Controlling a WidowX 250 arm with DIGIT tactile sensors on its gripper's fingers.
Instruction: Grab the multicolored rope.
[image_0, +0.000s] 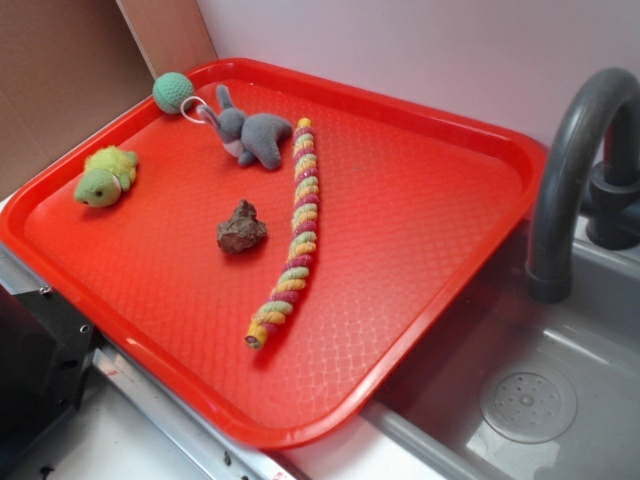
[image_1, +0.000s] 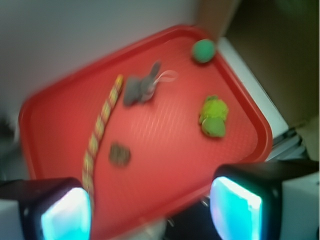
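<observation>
The multicolored rope (image_0: 292, 235) lies stretched across the middle of the red tray (image_0: 430, 230), running from near the grey plush toward the front edge. In the wrist view the rope (image_1: 101, 122) curves along the tray's left part, its near end passing behind the left finger (image_1: 60, 210). My gripper (image_1: 150, 210) hangs high above the tray's near edge, open, with nothing between its fingers. The gripper does not show in the exterior view.
On the tray also lie a grey plush animal (image_0: 255, 135) with a loop, a teal ball (image_0: 173, 92), a green-yellow turtle toy (image_0: 105, 176) and a brown lump (image_0: 241, 228). A grey sink (image_0: 530, 400) with a dark faucet (image_0: 570, 170) sits at the right.
</observation>
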